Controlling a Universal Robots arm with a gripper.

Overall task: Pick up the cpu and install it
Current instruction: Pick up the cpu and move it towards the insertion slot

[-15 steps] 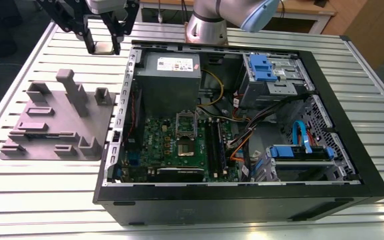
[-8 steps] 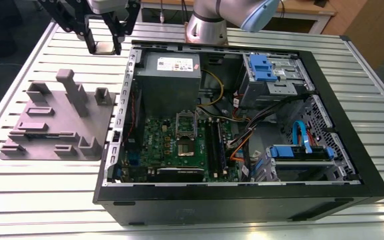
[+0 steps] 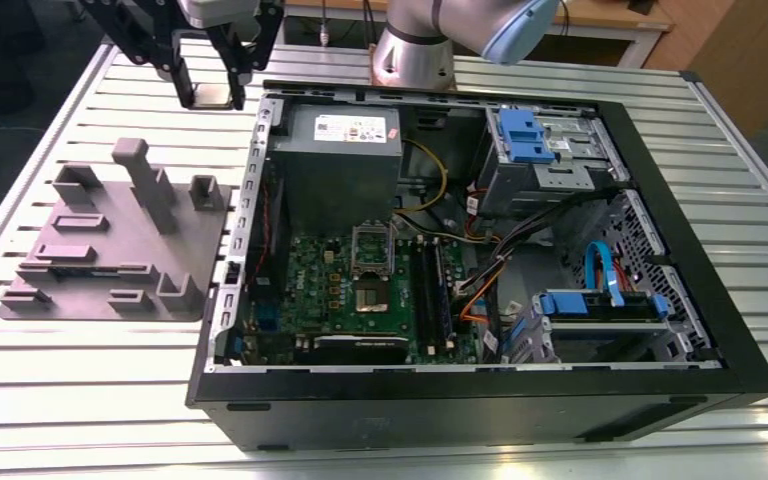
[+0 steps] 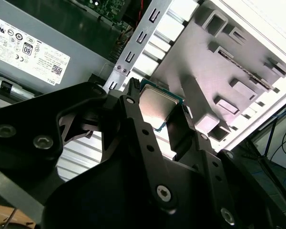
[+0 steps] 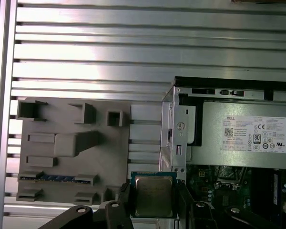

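While the fingers (image 5: 125, 200) pinch the cpu (image 5: 153, 194) by its edges, it hangs above the bench (image 3: 91, 400) at the case's (image 3: 491, 400) far corner, the exterior view's left. Pickup looks done; installing likely calls for squaring it level over the socket (image 3: 373, 292).

Open computer case (image 3: 491, 410) laid on the desk (image 3: 77, 400), holder block (image 3: 104, 250) alongside.
The block is set at the exterior view's left of the case. Within the case, the power supply (image 3: 337, 150) is seated beyond the motherboard (image 3: 344, 290). The cpu (image 5: 153, 195) is held in the pincer (image 3: 211, 92) above the desk, just outside the case's far corner.
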